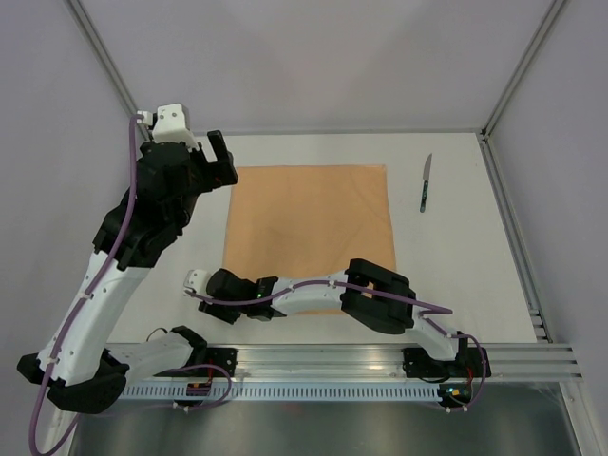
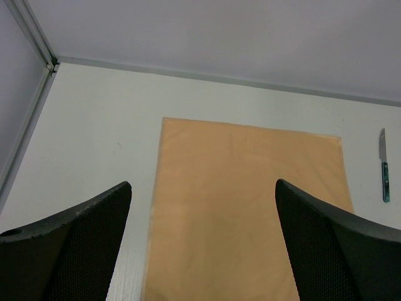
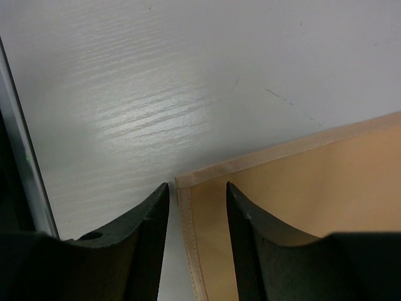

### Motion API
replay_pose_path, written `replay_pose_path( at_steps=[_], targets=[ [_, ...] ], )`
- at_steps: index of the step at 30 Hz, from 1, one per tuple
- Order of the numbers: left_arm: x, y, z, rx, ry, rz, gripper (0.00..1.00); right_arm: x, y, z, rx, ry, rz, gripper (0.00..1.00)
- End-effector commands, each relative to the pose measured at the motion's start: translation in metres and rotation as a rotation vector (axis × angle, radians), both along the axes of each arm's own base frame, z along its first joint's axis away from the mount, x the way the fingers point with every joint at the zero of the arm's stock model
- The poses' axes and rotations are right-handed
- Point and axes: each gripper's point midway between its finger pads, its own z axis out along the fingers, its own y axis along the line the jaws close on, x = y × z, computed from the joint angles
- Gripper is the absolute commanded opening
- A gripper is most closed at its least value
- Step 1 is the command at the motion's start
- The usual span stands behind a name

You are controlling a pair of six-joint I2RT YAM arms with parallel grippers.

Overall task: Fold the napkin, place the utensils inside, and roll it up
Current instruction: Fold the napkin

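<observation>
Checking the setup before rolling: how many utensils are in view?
1: a slim dark-handled metal knife lies right of the peach-orange cloth napkin, not touching it. Others may sit hidden.

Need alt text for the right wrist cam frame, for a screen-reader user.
The right pincer, jaws apart, hangs over the hemmed corner of the peach napkin, with the cloth's side edge running between its two dark fingers. The napkin lies flat on the white table.

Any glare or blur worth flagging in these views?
Right wrist: glare streaks on the table, napkin hem sharp. Left wrist: even light, fingers dark against the table. Top: evenly lit, no glare.
</observation>
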Motion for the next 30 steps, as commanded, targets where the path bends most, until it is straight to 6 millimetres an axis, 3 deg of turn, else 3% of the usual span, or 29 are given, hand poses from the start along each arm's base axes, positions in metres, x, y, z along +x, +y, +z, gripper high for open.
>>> replay_pose_path(
  at_steps=[1,8,11,16,22,30],
  targets=[
    [-0.001,0.003,-0.005,-0.006,0.009,0.024,1.0,0.008,0.012,0.008,0.031,-0.027,-0.033,0.48],
    [-0.003,0.007,-0.006,0.003,0.008,0.034,1.0,0.011,0.011,0.0,0.014,-0.032,-0.043,0.46],
    [-0.004,0.008,-0.007,0.005,0.007,0.037,1.0,0.01,0.011,0.0,0.01,-0.033,-0.041,0.35],
    [-0.006,0.009,-0.007,0.004,0.006,0.036,1.0,0.01,0.011,0.003,0.011,-0.036,-0.038,0.24],
    [-0.01,0.012,-0.002,-0.006,-0.011,0.04,1.0,0.01,0.017,0.027,0.046,-0.035,-0.033,0.1],
    [-0.013,0.014,0.002,-0.024,-0.026,0.043,1.0,0.001,0.025,0.059,0.1,0.023,-0.037,0.06]
  ],
)
